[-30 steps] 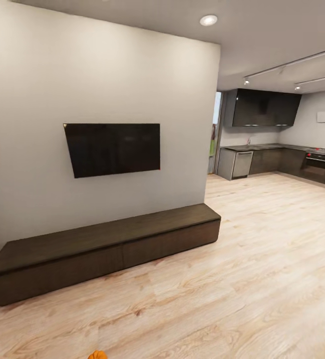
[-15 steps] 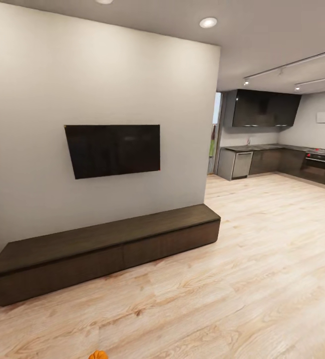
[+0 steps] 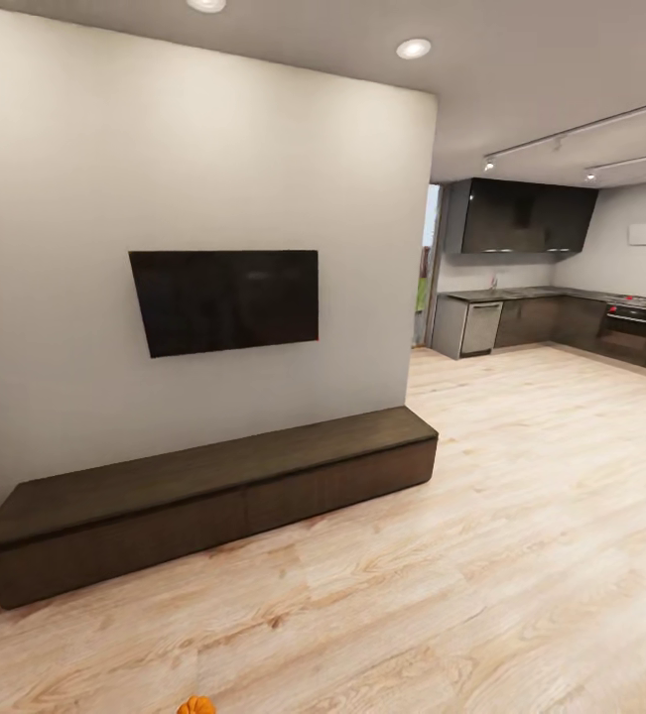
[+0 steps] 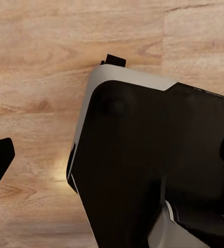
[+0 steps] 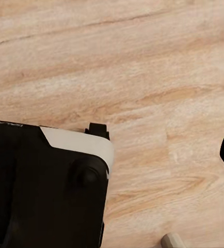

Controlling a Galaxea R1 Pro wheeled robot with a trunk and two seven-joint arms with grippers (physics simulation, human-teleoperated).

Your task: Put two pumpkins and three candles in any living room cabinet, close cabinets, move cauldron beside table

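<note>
Living room, light wood plank floor [image 3: 521,555], pale partition wall carrying a dark wall TV [image 3: 225,300]; open kitchen [image 3: 561,317] beyond on the robot's right.

Cabinet [image 3: 213,501] — long, low, dark brown unit along the foot of the wall below the TV. Flat fronts, no handles, all fronts flush and shut as far as can be seen. Judged stiff and heavy; with nothing to hook, a front would likely want a fingertip worked into an edge or seam, or a push on the panel.

Pumpkin [image 3: 195,706] — one, orange, ribbed, on the floor at the near edge of the head view, well apart from the cabinet. Only its top shows. Judged light, rigid and smooth-skinned, so inclined to roll or slip; best taken across the widest part of the body with the fingers in the ribs, not by the stem.

Grippers — wrist cameras look down at the floor past the robot's black-and-white base [image 4: 143,170]. A dark fingertip sliver sits at the frame edge in each; whether either pair is apart or together cannot be told.
</note>
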